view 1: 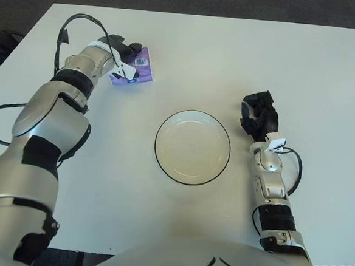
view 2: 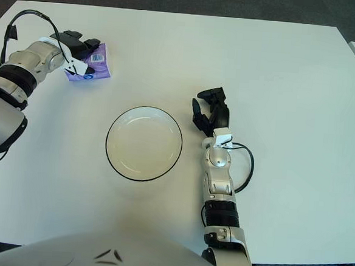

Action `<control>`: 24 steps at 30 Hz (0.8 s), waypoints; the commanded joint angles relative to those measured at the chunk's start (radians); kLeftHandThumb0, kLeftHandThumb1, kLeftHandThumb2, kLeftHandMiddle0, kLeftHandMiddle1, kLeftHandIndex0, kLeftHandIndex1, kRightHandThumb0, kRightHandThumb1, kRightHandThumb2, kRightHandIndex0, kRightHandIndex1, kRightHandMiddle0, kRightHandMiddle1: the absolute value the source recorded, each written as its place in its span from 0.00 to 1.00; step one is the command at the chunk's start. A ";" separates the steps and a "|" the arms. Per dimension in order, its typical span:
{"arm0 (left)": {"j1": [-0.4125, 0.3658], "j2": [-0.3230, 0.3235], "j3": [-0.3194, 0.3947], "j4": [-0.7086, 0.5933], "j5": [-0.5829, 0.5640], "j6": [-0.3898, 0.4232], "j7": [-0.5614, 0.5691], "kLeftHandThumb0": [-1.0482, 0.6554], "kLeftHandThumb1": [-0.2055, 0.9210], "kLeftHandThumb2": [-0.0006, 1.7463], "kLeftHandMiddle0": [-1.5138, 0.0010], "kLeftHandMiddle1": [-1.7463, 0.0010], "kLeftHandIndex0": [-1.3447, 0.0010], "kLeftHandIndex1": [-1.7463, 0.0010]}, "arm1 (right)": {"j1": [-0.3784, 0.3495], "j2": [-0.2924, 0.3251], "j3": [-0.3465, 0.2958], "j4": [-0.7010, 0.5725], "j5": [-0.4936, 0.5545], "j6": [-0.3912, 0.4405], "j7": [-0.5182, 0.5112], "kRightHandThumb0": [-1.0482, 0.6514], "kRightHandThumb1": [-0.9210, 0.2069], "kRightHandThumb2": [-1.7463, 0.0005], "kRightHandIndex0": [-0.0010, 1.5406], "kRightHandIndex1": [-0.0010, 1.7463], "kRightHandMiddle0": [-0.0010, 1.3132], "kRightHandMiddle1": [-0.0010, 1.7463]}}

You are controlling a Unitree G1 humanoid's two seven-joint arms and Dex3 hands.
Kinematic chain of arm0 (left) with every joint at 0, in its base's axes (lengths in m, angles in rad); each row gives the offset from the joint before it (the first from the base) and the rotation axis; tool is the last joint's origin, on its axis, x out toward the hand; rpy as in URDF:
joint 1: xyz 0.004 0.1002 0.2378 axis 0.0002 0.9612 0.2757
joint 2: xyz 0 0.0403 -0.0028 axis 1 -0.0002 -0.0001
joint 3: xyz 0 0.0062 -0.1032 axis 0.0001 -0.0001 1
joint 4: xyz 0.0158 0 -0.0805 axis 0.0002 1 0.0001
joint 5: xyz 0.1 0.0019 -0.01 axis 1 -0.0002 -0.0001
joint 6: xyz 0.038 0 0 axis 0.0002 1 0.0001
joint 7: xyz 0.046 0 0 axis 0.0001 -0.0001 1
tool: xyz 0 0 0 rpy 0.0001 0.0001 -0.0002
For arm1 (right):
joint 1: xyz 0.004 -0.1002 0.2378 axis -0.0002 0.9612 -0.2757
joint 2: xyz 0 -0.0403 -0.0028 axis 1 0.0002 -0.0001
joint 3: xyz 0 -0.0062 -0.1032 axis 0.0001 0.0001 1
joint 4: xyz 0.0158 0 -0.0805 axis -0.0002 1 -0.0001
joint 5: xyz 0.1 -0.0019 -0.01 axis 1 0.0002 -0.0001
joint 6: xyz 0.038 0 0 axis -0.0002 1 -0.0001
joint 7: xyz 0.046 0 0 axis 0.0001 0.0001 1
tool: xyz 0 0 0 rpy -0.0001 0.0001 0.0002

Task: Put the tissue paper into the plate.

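Surface: white rectangular table (view 1: 304, 69), set on dark carpet that shows along the far edge.

Item 1, plate (view 1: 192, 147): round, white, dark-rimmed, nothing in it. It sits near the middle of the table, toward the robot.

Item 2, tissue paper (view 1: 137, 71): a small purple packet with a white printed label, lying flat on the table at the far left, well apart from the plate.

Item 3, left hand (view 1: 119, 50): reached out to the far left corner, positioned over the left part of the packet. Its dark fingers (view 1: 133, 48) are curled at the packet's upper edge and a white finger piece lies across the purple wrapper. Whether the fingers have actually closed on the packet cannot be told; it shows no sign of being lifted.

Item 4, right hand (view 1: 259, 115): idle, shown just beside the plate on its right side, dark fingers loosely bent upward and holding nothing.

Step in hand: judged to be the grasp of the packet, the first stage; the transfer to the plate is not yet done.

Next move calls for: a firm pinch across the slippery wrapper, a clean lift clear of the table, then a carry to the right and toward the robot, ending above the plate's centre before release.
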 commanded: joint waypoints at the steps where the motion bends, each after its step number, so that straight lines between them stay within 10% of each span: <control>1: 0.107 -0.042 -0.046 0.027 0.036 -0.018 -0.003 0.05 1.00 0.42 0.86 0.98 1.00 0.89 | 0.079 0.005 -0.003 0.049 0.005 0.081 0.002 0.41 0.00 0.76 0.31 0.54 0.23 0.94; 24: 0.208 -0.105 -0.159 0.062 0.081 -0.005 0.026 0.10 1.00 0.32 0.71 0.92 1.00 0.66 | 0.095 0.018 0.005 0.028 -0.007 0.088 -0.014 0.41 0.00 0.77 0.31 0.54 0.23 0.93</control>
